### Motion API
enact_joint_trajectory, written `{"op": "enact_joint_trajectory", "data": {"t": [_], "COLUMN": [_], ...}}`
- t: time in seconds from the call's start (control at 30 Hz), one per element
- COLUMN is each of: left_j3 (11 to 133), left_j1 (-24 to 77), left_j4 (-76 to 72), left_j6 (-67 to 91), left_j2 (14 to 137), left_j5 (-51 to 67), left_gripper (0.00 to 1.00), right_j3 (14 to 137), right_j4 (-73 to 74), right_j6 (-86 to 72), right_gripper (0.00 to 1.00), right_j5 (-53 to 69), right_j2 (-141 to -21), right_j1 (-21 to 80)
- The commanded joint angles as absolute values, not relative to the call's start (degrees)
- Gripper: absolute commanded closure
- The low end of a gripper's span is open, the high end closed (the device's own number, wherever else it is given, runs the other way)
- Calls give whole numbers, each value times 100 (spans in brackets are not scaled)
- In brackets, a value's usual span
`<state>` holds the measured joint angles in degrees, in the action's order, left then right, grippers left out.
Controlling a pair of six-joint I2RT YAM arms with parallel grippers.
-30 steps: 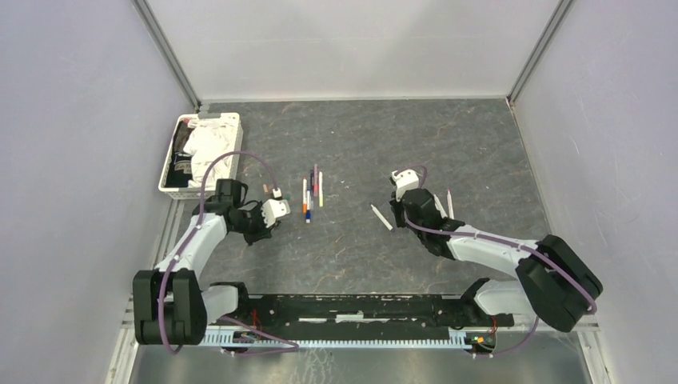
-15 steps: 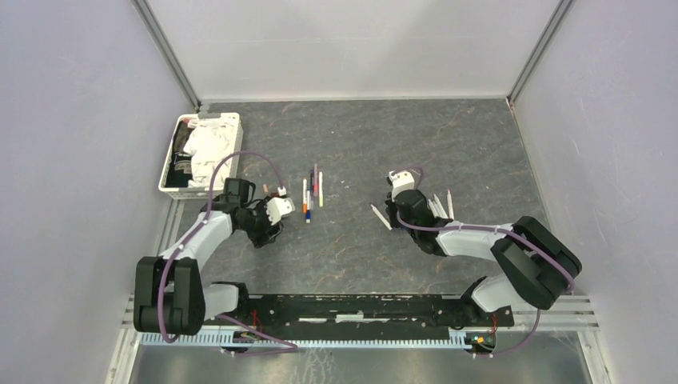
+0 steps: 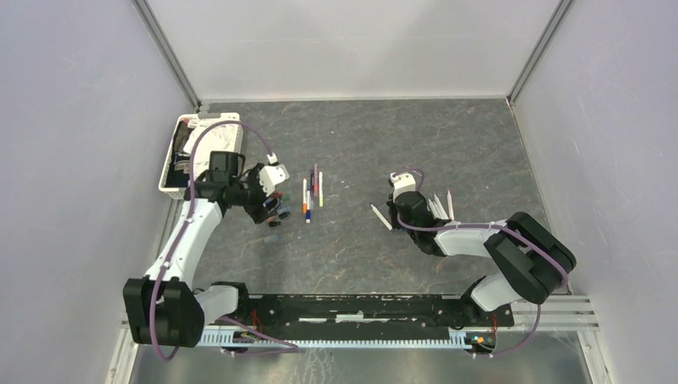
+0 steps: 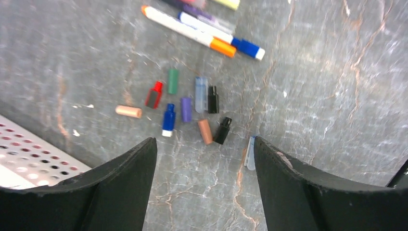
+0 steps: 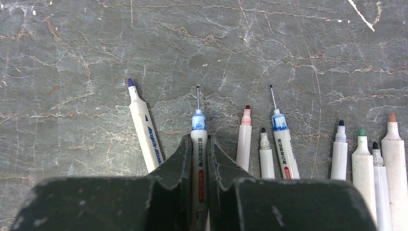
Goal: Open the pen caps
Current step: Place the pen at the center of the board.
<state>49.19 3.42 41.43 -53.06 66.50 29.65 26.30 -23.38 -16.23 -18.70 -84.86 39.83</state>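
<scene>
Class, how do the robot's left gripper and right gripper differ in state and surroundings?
The left gripper is open and holds nothing; the right gripper is shut on a blue-tipped pen. The left gripper is over loose pen caps; the right gripper is over a row of uncapped pens. Both face the grey table.

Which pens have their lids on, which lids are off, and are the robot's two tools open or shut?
left tool: open, empty, above the loose caps
right tool: shut on the blue-tipped pen
blue-tipped pen: uncapped, gripped
loose caps: off their pens, lying flat
uncapped pens: in a row, tips bare
capped pens: caps on
</scene>
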Motion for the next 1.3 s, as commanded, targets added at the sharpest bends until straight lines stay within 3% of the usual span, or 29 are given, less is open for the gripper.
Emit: {"op": "enact_joint_trajectory", "data": {"t": [0.0, 0.13, 0.27, 0.53, 0.67, 0.83, 1.0, 1.27], "left_j3": [5638, 6015, 6300, 6841, 6848, 6758, 6832, 6979], "left_j1": [361, 365, 366, 343, 308, 282, 181, 136], "left_j4": [4740, 5039, 5245, 5448, 5071, 4485, 4323, 4559], "left_j6": [-4673, -4483, -4320, -4027, -3678, -3079, -2688, -2526], "left_j2": [6461, 6409, 6270, 6243, 6050, 5912, 6020, 6044], "left_j5": [3337, 3273, 3080, 2419, 2112, 1676, 1560, 1725], "left_gripper": [17, 11, 0, 0, 0, 0, 0, 0], "right_j3": [2627, 2661, 2698, 3152, 3966, 5461, 7082, 8362], "right_j4": [-2672, -2655, -2511, -2025, -1591, -1032, -329, 271], "right_j6": [-1543, -1469, -1409, -1468, -1402, -1378, -1513, -1709], "right_gripper": [85, 77, 61, 49, 37, 38, 46, 56], "right_j5": [-1935, -1897, -1859, -1997, -2163, -2001, -1689, -1444], "right_j2": [-8604, -8622, -8510, -7927, -8013, -9032, -10411, -11719], "right_j1": [3913, 3895, 3873, 3910, 4141, 4563, 4802, 4921]}}
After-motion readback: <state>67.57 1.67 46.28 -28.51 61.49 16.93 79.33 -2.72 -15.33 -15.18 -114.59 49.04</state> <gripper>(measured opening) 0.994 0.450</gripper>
